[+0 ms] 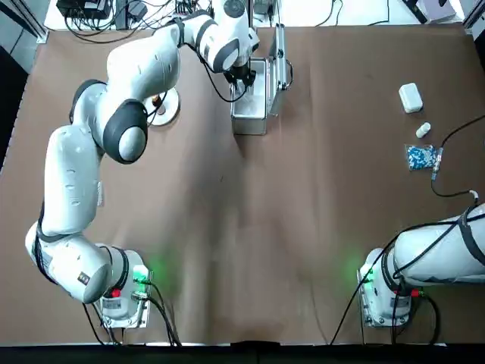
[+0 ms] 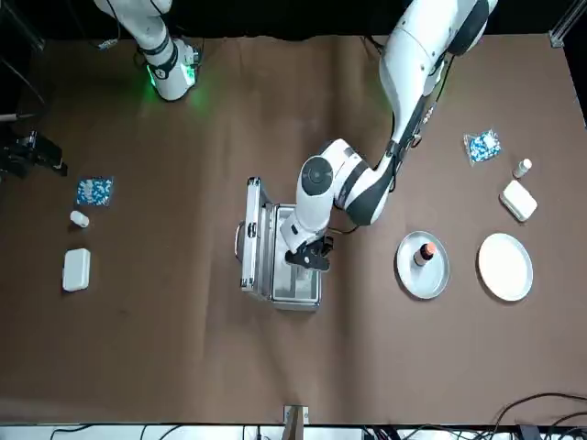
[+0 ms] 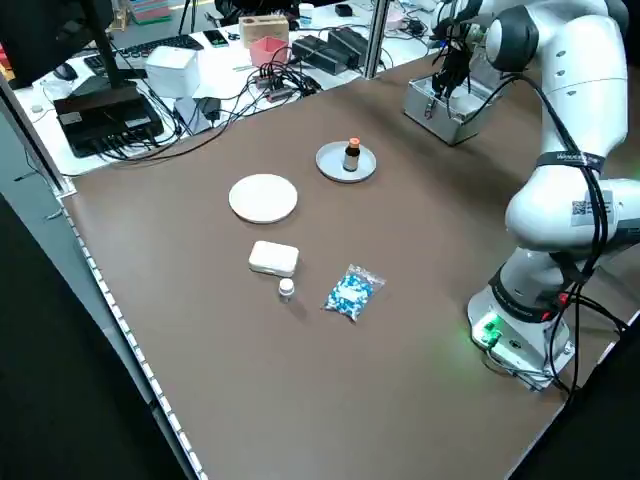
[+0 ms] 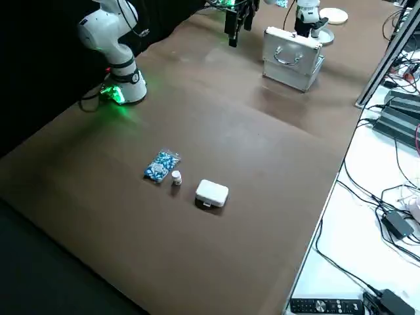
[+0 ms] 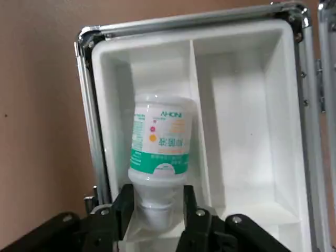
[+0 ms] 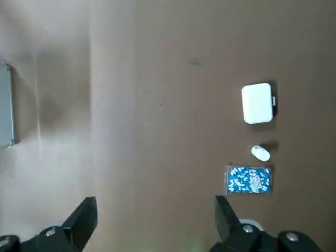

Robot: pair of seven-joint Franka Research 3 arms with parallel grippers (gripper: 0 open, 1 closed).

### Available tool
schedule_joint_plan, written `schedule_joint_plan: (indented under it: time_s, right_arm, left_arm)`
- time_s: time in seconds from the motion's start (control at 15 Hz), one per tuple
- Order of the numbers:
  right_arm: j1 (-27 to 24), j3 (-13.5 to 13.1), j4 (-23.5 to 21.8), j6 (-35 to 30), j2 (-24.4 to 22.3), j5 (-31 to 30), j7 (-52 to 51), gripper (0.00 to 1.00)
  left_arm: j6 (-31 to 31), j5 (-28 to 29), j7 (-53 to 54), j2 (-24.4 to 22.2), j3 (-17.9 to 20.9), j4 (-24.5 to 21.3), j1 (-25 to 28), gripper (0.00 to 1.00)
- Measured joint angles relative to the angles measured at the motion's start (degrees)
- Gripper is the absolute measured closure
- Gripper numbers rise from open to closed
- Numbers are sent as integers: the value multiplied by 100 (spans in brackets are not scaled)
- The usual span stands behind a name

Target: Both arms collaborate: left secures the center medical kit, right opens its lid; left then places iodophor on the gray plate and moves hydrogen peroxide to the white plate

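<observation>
The medical kit (image 1: pixel 249 120) stands at the table's far centre, its lid (image 1: pixel 279 59) raised upright on the right side. My left gripper (image 5: pixel 156 210) reaches down into the kit's white tray (image 5: pixel 236 131). It is shut on the cap of the hydrogen peroxide (image 5: pixel 159 139), a pale bottle with a teal-green label lying in one compartment. The iodophor (image 2: pixel 425 254) stands upright on the gray plate (image 2: pixel 408 271), left of the kit. Further left, the white plate (image 2: pixel 504 267) holds nothing. My right gripper (image 6: pixel 152 231) hangs open high over the table's right side.
On the right side lie a white box (image 1: pixel 410 97), a small vial (image 1: pixel 423 130) and a bag of blue pills (image 1: pixel 421 157). A like box (image 2: pixel 518 200), vial (image 2: pixel 522 168) and pill bag (image 2: pixel 481 146) lie on the near side of the plates on the left.
</observation>
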Motion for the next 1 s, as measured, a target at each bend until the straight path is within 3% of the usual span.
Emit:
schedule_joint_plan:
  time_s: [0.4,0.67,1.0]
  right_arm:
    - [6,3,-1,0,0,45,0,1]
    - [7,5,-2,0,0,58,0,1]
    - [8,5,-2,0,0,61,0,1]
  left_arm:
    - [0,0,0,51,0,-1,-2,56]
    - [-1,0,0,51,1,-5,0,68]
    - [-1,-7,-18,51,1,-5,0,68]
